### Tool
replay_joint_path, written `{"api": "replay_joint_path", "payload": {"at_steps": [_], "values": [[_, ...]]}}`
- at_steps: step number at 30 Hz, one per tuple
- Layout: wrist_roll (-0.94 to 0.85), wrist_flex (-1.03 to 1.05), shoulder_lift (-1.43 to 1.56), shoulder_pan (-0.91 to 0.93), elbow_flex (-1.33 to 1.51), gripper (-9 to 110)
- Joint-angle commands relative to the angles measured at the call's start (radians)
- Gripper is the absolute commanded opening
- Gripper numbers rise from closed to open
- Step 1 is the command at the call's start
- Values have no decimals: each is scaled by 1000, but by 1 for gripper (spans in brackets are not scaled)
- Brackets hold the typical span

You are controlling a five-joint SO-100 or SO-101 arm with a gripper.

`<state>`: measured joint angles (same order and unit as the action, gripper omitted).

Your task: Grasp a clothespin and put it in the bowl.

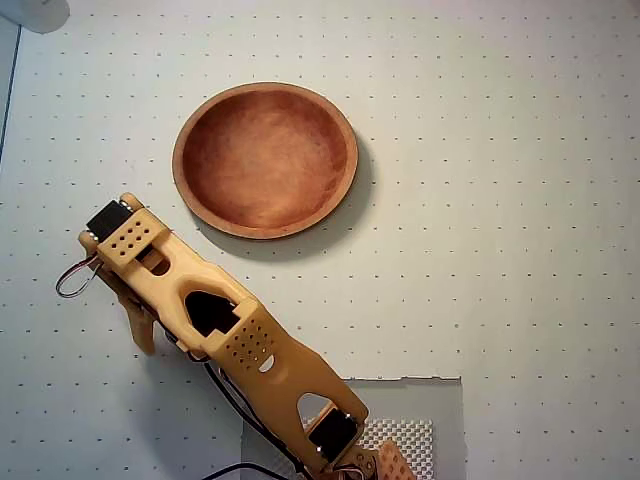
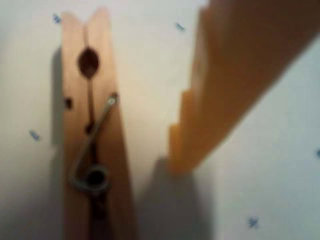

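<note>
The pale wooden clothespin (image 2: 92, 150) lies flat on the dotted table, seen close up in the wrist view with its metal spring at mid-length. Just to its right an orange finger (image 2: 215, 105) of my gripper reaches down to the table surface, a small gap away from the pin. No second finger shows in that view. Seen from overhead, my gripper (image 1: 135, 320) sits at the left, below and left of the bowl, with one jaw splayed outward, so it is open. The arm hides the clothespin there. The reddish-brown bowl (image 1: 265, 158) is empty.
The orange arm (image 1: 240, 340) runs diagonally from its base at the bottom centre up to the left. A grey mat (image 1: 440, 410) lies under the base. A red wire loop (image 1: 75, 280) hangs off the wrist's left side.
</note>
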<state>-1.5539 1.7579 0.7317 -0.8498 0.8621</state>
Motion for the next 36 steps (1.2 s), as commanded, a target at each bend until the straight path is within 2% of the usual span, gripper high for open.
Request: {"api": "replay_joint_path", "payload": {"at_steps": [1,8,17,29,36], "values": [[8,25,25,-2,-23,25],[6,25,25,-2,-26,10],[11,25,26,-2,-26,-3],[15,29,46,6,-28,-4],[12,32,213,8,-18,-4]]}}
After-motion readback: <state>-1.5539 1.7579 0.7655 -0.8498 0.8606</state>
